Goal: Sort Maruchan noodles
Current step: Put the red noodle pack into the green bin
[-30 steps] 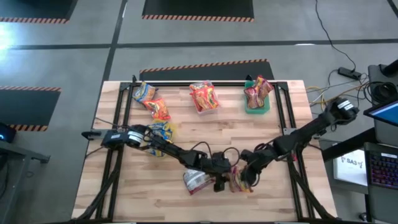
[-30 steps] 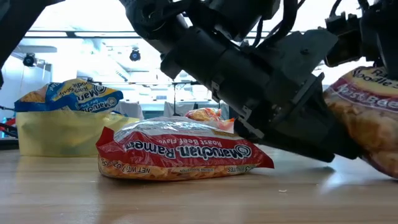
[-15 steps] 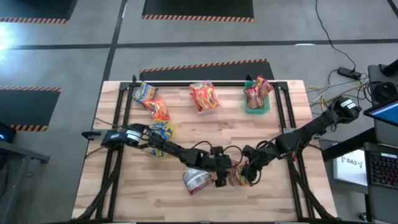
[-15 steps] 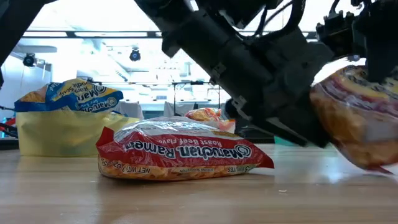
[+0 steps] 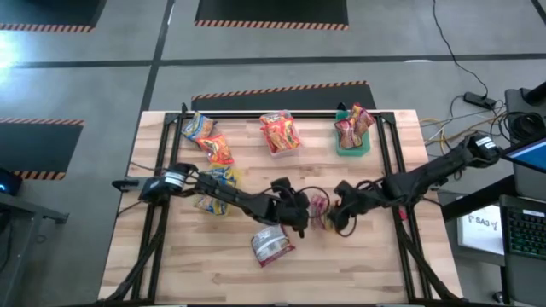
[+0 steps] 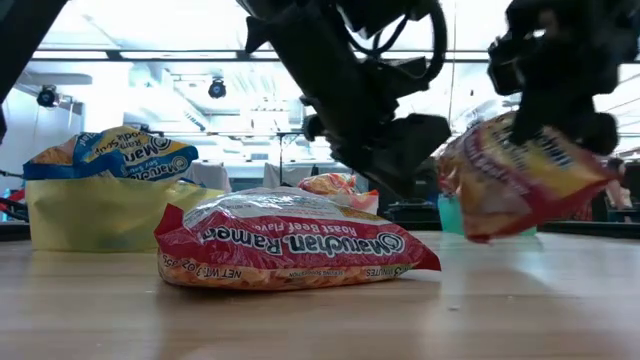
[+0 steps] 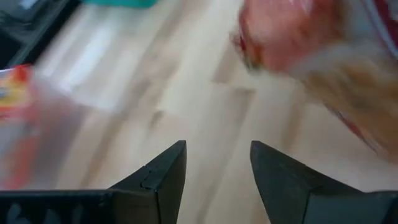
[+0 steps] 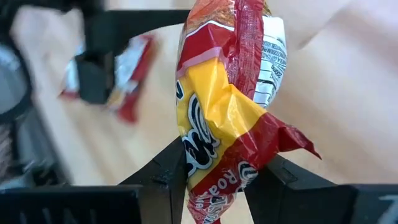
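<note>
Red-and-yellow noodle packet [image 8: 230,112] hangs pinched in the right gripper [image 8: 214,168].

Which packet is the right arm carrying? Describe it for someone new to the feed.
Look at the wooden table, near its middle, just right of the left gripper. The right gripper pinches a dark red and yellow noodle packet, the only one hanging clear of the tabletop.

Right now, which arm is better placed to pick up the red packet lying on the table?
Left. The left gripper is open and empty beside the roast beef ramen packet, while the right gripper is shut on a lifted red-and-yellow packet.
</note>
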Motion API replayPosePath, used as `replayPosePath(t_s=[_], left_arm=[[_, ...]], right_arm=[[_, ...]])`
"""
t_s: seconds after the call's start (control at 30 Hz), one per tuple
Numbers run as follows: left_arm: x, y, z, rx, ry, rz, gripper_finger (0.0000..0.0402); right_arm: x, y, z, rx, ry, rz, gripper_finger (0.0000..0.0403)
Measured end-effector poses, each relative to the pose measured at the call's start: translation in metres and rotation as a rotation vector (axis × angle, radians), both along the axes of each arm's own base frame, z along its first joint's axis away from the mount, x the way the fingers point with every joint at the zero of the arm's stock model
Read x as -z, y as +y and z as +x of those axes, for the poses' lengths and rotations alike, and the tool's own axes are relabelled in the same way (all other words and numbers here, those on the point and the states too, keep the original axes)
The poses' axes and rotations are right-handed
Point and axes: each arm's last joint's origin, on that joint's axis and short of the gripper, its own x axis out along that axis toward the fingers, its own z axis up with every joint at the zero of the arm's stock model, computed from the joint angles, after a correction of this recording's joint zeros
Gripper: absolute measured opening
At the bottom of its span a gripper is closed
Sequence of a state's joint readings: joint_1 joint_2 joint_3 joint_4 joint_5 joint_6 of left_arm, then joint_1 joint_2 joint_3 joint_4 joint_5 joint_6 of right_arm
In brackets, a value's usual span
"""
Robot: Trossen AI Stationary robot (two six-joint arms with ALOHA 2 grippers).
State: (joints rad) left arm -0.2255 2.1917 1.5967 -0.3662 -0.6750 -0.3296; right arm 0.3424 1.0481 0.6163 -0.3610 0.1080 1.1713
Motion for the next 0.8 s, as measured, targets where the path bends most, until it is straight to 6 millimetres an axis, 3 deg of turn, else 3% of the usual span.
replayPosePath(t_s=[0.23,0.47,0.63,0.8], left_arm=[[-0.005,0.012,-0.003,-0.026,0.037,0.037,0.0164],[-0.004,0.017,-0.002,-0.031,0.048,0.044,0.0164],[-0.004,0.018,-0.002,-0.049,0.035,0.032,0.0164],[-0.005,0.019,-0.003,-0.075,0.025,0.059,0.0164]], right_arm=[[-0.013,-0.049,-0.002,0.155,-0.048,-0.194,0.0117],[-0.045,-0.105,-0.002,0.273,-0.094,-0.435,0.0116],[-0.059,-0.138,-0.008,0.363,0.026,-0.56,0.0116],[-0.06,-0.156,-0.021,0.455,0.211,-0.64,0.0116]])
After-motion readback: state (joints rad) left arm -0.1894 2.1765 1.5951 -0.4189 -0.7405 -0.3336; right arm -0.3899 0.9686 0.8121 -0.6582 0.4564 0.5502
